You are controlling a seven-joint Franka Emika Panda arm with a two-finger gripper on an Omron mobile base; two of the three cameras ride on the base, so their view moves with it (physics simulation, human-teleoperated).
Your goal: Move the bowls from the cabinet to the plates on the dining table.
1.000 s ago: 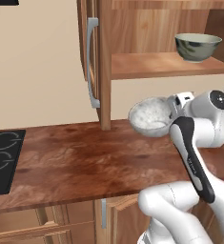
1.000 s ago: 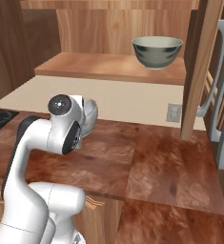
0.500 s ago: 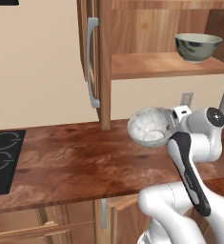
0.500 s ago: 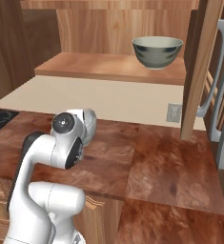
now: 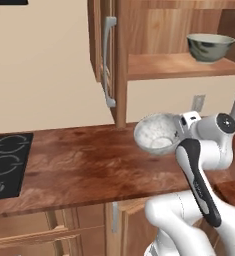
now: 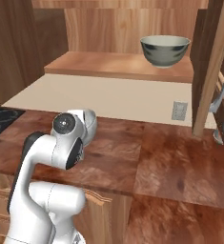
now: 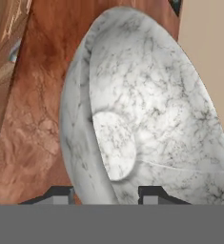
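My gripper [image 7: 106,193] is shut on the rim of the pale speckled bowl [image 7: 142,109], one fingertip [image 7: 61,193] outside the wall and the other inside. I hold that bowl [image 5: 156,132] tilted on its side above the wooden counter, below the cabinet; the wrist hides most of the bowl [image 6: 90,125] in the right base view. The grey-green bowl [image 5: 210,47] [image 6: 165,50] stands upright on the shelf of the open cabinet [image 5: 179,65] [image 6: 118,66]. The plates and the dining table are out of view.
The cabinet door [image 5: 100,40] stands open with its grey bar handle [image 5: 108,62] above the counter [image 5: 79,170]. A black stovetop [image 5: 6,165] lies at the counter's left. A wall outlet [image 6: 179,110] sits under the shelf.
The arm has brought the pale bowl down from just under the shelf to lower over the counter; the wrist has dropped with it. The grey-green bowl has not moved.
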